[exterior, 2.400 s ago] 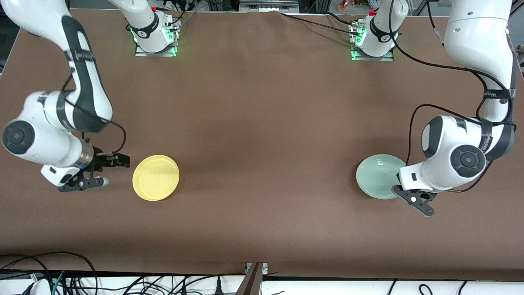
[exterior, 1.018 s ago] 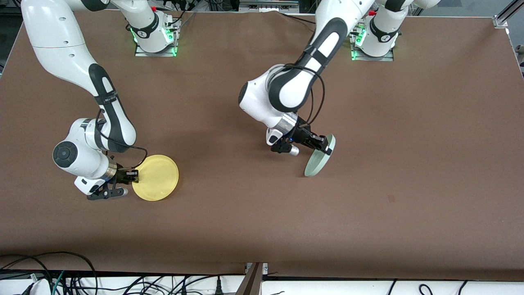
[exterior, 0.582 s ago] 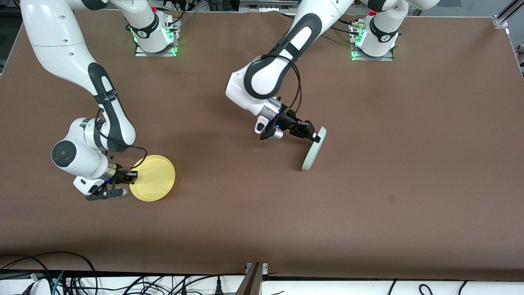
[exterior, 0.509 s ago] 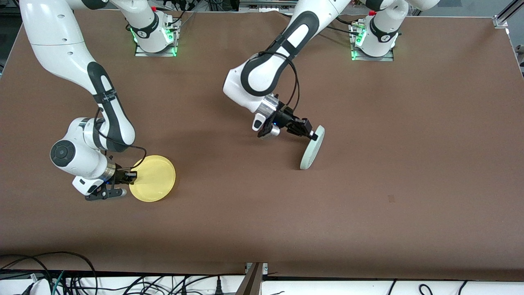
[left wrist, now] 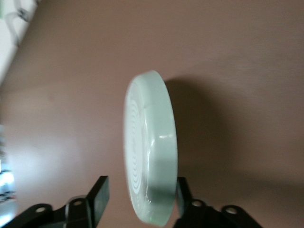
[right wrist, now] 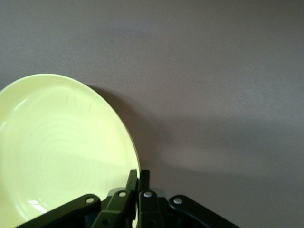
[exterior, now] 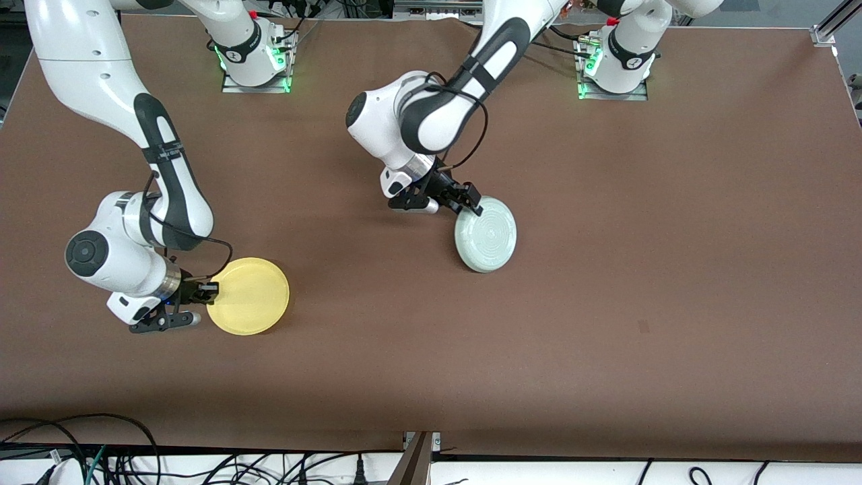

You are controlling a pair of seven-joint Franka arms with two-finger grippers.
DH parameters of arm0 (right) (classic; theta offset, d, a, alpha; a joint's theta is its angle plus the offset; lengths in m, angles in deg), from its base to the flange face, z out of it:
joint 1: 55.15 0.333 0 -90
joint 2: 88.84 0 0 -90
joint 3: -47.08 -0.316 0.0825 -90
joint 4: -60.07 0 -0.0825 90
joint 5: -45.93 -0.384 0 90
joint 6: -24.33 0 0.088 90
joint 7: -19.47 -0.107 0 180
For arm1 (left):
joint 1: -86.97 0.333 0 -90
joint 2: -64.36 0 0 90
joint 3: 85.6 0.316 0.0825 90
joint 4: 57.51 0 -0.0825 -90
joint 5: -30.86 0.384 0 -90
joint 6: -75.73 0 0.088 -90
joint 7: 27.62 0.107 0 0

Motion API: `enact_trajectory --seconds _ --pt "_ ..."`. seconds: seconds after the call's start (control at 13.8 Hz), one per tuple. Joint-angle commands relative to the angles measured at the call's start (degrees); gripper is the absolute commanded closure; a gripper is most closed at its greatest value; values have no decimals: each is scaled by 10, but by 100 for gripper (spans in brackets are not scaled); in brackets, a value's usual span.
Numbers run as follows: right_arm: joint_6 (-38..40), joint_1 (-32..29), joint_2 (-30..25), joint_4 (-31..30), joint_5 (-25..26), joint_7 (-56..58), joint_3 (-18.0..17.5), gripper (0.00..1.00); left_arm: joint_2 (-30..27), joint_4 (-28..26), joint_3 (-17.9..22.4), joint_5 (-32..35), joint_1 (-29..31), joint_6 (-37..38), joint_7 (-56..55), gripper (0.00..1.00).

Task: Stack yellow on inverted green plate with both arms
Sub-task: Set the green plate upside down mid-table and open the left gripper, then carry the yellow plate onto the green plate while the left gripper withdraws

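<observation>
The pale green plate [exterior: 485, 234] is tilted near the table's middle with a ringed face up; in the left wrist view [left wrist: 152, 152] I see it edge-on. My left gripper [exterior: 471, 203] straddles its rim on the side toward the arm bases. The jaws are open: in the left wrist view [left wrist: 141, 190] one finger [left wrist: 100, 197] stands clear of the plate and the other is at its rim. The yellow plate [exterior: 248, 296] is toward the right arm's end, open face up. My right gripper [exterior: 206, 292] is shut on its rim, as the right wrist view [right wrist: 138, 176] shows on the yellow plate [right wrist: 61, 152].
The brown table cover [exterior: 606, 337] is bare around both plates. The two arm bases [exterior: 256, 60] stand along the edge farthest from the front camera. Cables [exterior: 101, 458] hang below the table's nearest edge.
The left arm has turned the green plate from standing on edge to tilted, ringed face up, slightly nearer the bases. The right gripper and yellow plate have shifted a little toward the right arm's end.
</observation>
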Motion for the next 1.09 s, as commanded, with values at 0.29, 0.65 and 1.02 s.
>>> enact_trajectory --seconds 0.29,0.65,1.02 --pt "108 -1 -16 67 -35 13 -22 100 -19 95 -6 -200 100 -22 5 0" --pt "105 36 -13 65 -127 -22 -56 100 -121 63 -6 -201 278 15 161 0" --pt "17 185 -9 63 -128 -258 -70 100 -166 52 -5 -198 405 73 395 0"
